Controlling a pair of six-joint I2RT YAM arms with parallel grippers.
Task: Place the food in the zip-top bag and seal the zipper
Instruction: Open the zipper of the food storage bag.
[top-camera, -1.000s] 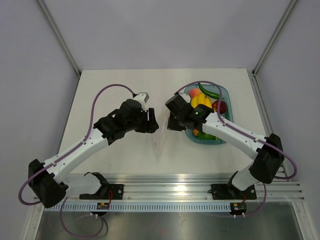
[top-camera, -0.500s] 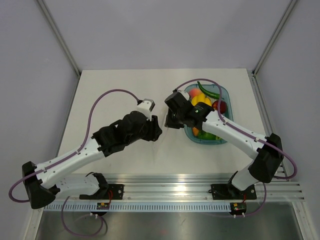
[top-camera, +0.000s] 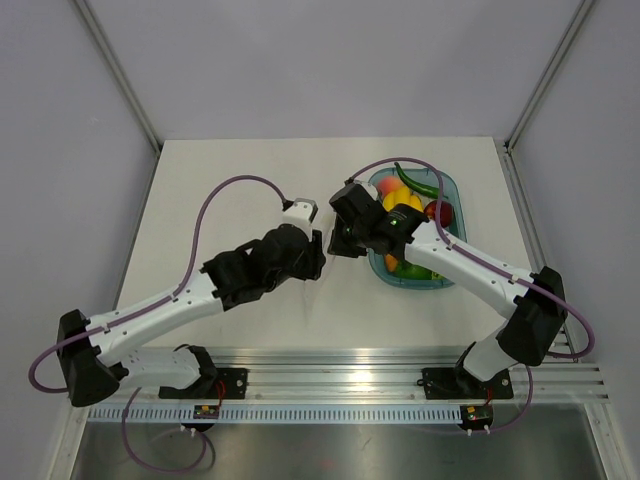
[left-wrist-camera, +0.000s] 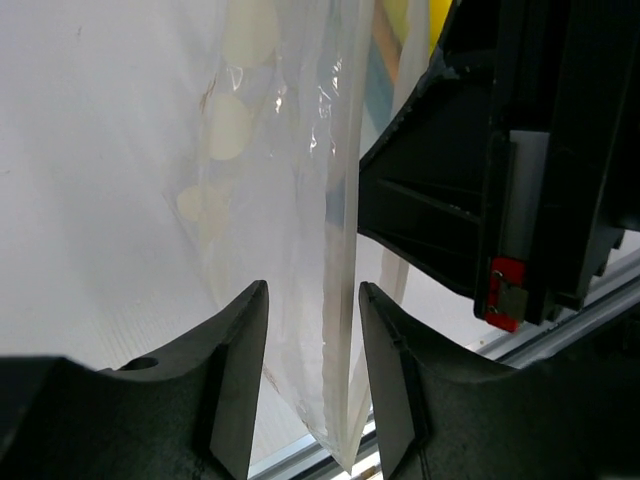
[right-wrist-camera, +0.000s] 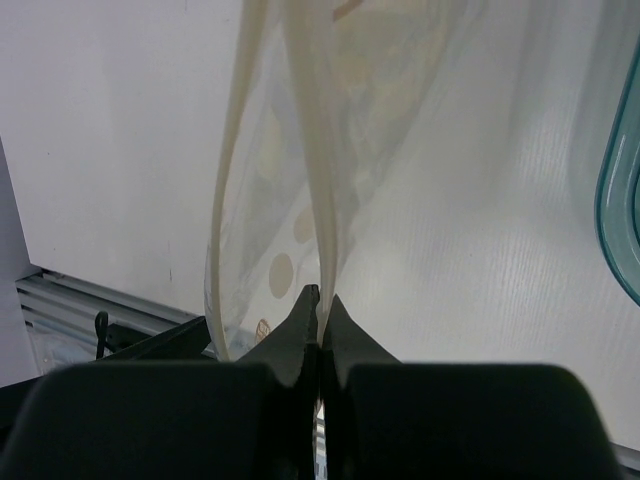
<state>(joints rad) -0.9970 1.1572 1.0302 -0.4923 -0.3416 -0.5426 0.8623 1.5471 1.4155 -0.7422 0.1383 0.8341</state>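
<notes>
The white rectangular bench (top-camera: 190, 165) carries a teal oval plastic tray (top-camera: 425, 285), which rests flat on the bench's right side, near the far corner.

Bright, even light, soft shadows; zip-top bag (left-wrist-camera: 300, 200) glints (wrist-view foregrounds blurred).

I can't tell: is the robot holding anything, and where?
Right gripper jaws pinch the clear spotted plastic bag by its mouth-edge strip; left gripper only straddles it.
</notes>
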